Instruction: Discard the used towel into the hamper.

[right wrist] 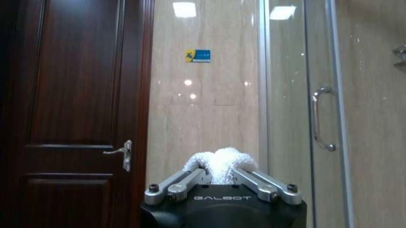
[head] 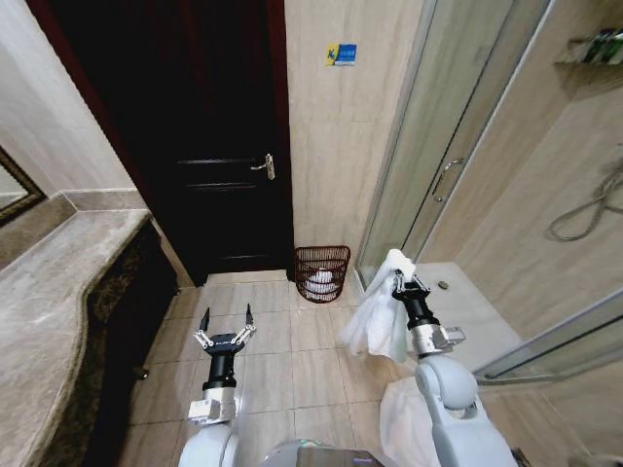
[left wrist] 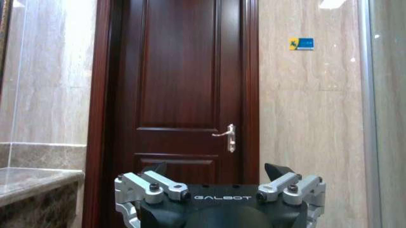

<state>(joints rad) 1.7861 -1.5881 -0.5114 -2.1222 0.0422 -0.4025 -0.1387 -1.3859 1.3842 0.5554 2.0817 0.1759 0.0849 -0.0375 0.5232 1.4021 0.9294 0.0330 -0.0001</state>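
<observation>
Straight ahead, a tiled bathroom floor runs to a dark wooden door (head: 209,146) with a metal lever handle (head: 265,166). The hamper (head: 322,272), a small red-brown wire basket, stands on the floor at the far wall, just right of the door and beside a glass shower enclosure (head: 458,146); something white lies inside it. A marble counter (head: 58,302) runs along the left. The right gripper (head: 406,282) is raised on the near right, fingers pinched on the top of a white towel (head: 375,316) that hangs down below it, well short of the hamper. The left gripper (head: 225,326) is raised on the near left, fingers spread and holding nothing. A small blue and yellow sticker (head: 341,53) sits high on the far wall.
</observation>
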